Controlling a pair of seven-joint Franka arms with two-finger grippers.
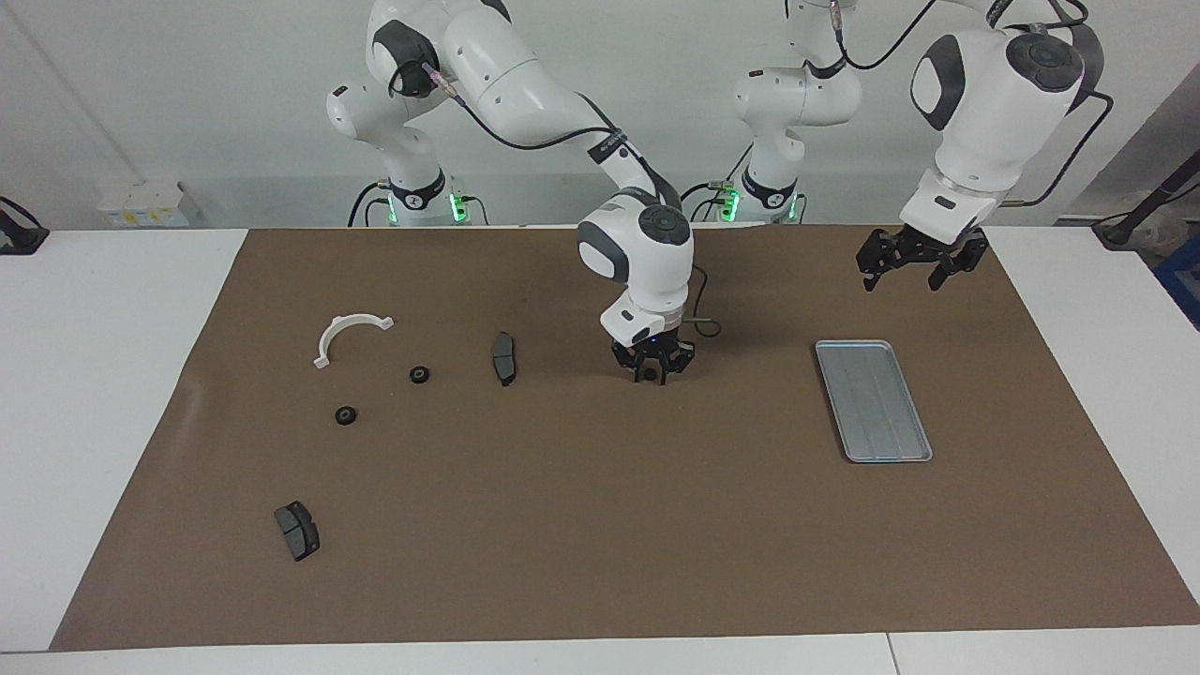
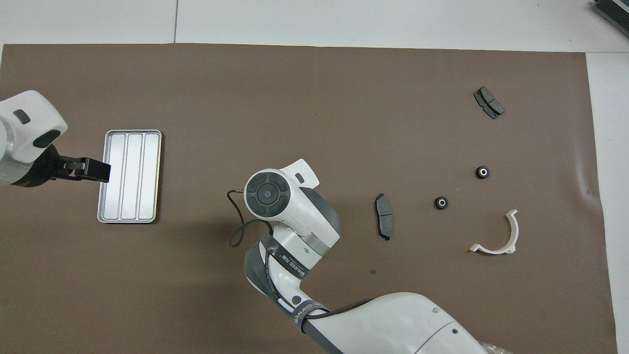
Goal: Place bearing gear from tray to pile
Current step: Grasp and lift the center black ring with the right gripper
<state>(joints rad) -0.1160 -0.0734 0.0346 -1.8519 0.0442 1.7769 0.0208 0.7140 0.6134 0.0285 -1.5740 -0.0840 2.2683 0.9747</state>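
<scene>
- bearing gear [image 1: 649, 374] sits on the brown mat [image 1: 600, 525] mid-table, between the tray [image 1: 873, 400] and the brake pad [image 1: 504, 357], with the right gripper [image 1: 651, 372] down around it, fingers drawn in on it; a firm pinch can't be confirmed.
- risk: small round part squirts out or rolls if the grip is off-centre.
- risk: dropped short of the pile, near the white bracket [image 1: 348, 335].
- left gripper [image 1: 916, 265] hangs spread, waiting over the mat near the tray.

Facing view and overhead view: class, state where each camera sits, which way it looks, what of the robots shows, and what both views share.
Facing view: high across the table, looking at the robots; both arms and bases show, right gripper low over the mat.
Overhead view: above the robots' end, looking steeply down; left gripper by the tray.
Shared: tray, white bracket.
</scene>
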